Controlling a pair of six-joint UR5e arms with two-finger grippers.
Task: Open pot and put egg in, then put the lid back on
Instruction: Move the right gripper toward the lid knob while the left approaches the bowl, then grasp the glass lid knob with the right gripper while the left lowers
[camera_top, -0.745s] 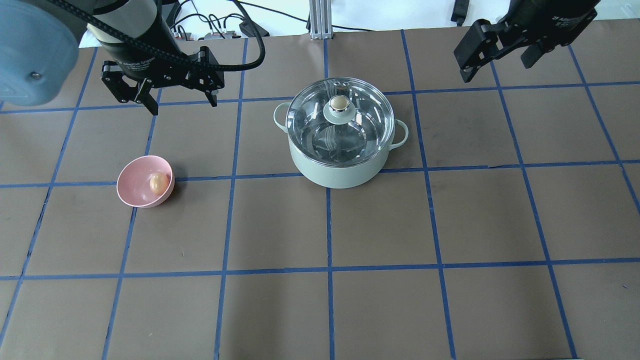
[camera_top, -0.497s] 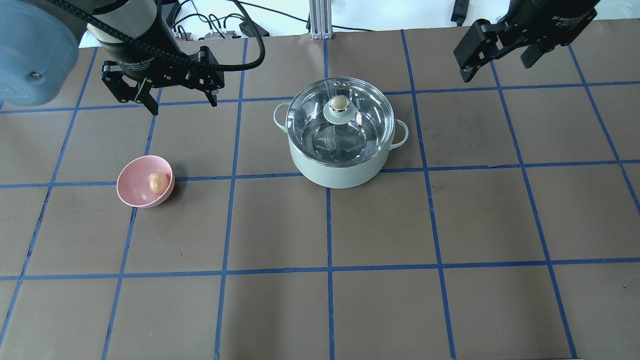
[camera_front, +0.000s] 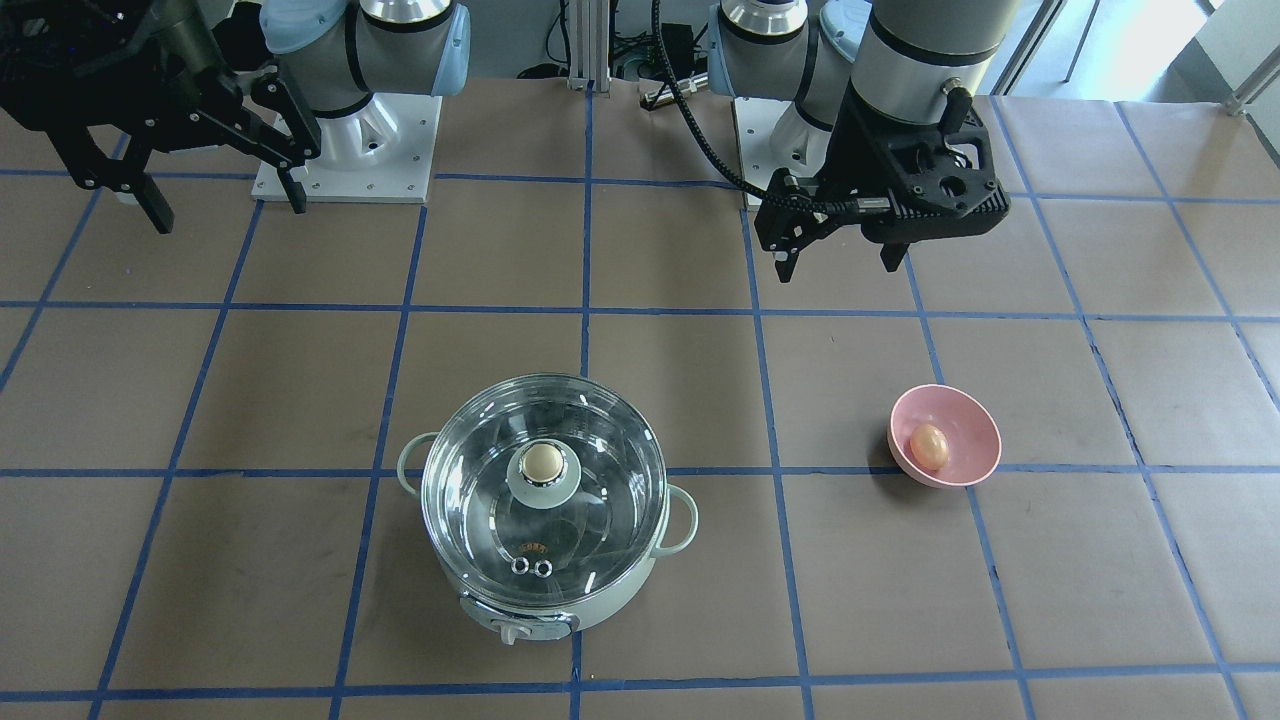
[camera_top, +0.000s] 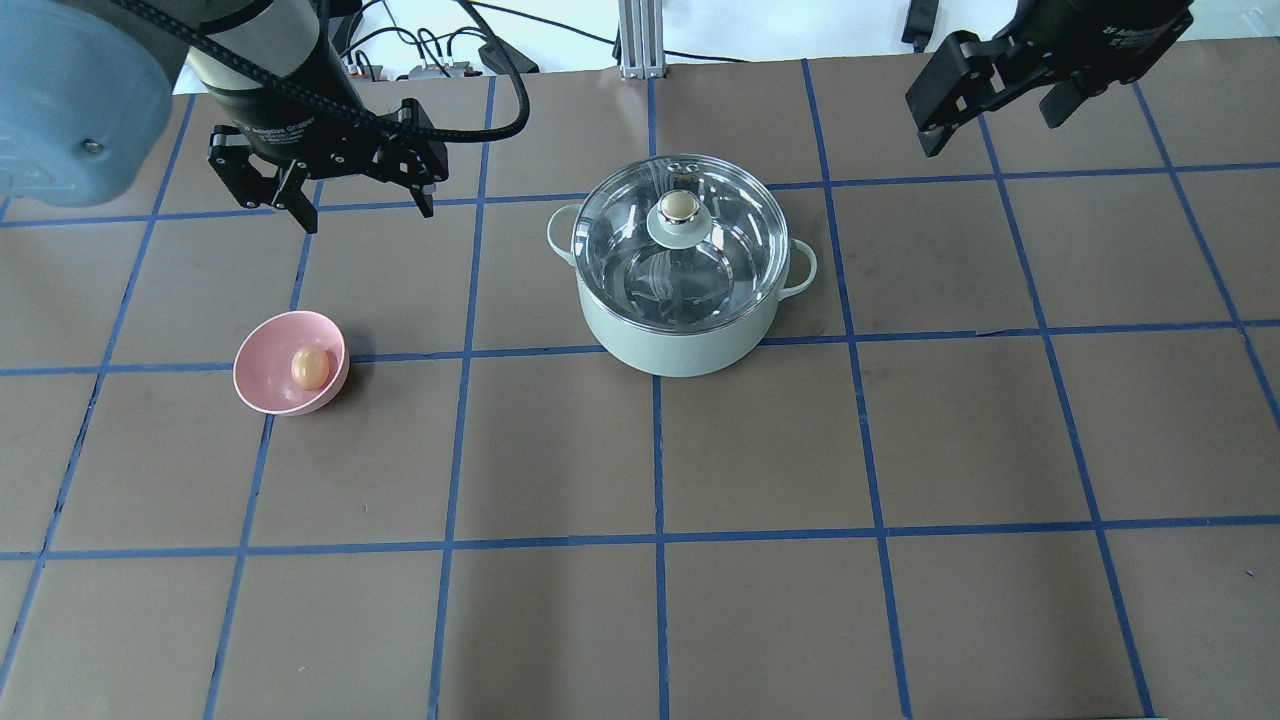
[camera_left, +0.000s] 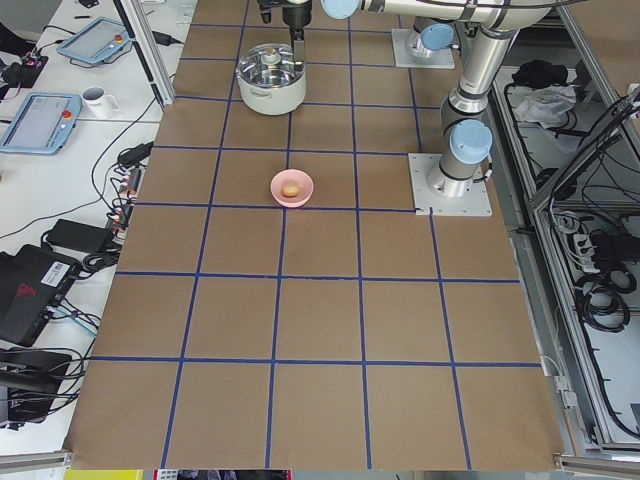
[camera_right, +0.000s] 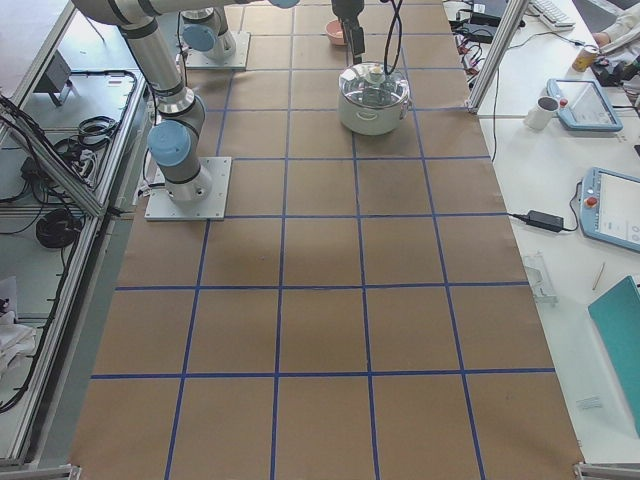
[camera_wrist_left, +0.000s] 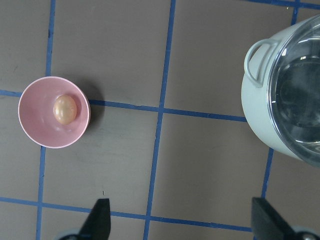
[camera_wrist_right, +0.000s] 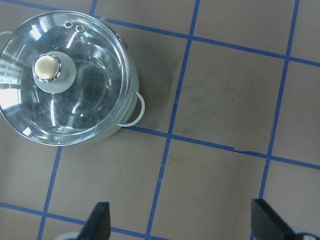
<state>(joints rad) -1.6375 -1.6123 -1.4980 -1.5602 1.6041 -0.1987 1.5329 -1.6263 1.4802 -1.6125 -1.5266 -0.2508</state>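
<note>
The mint-green pot (camera_top: 680, 335) stands at mid-table with the glass lid (camera_top: 620, 235) on it, its beige knob (camera_top: 679, 206) upright. The tan egg (camera_top: 309, 368) lies in a small pink bowl (camera_top: 262, 372) left of the pot. My left gripper (camera_top: 365, 210) is open and empty, hovering on my side of the bowl. The left wrist view shows the egg (camera_wrist_left: 65, 109) and the pot's side (camera_wrist_left: 257, 105). My right gripper (camera_top: 990, 130) is open and empty, high at the pot's far right. Its wrist view shows the lid (camera_wrist_right: 90, 100) ahead and to the left.
The table is brown paper with a blue tape grid (camera_top: 655, 540). The arm bases (camera_front: 345, 150) stand on the robot's side. Cables (camera_top: 440, 65) lie at the far edge. Bare table lies between bowl and pot.
The egg has rolled slightly left inside the bowl. The left gripper has shifted a little; both stay open.
</note>
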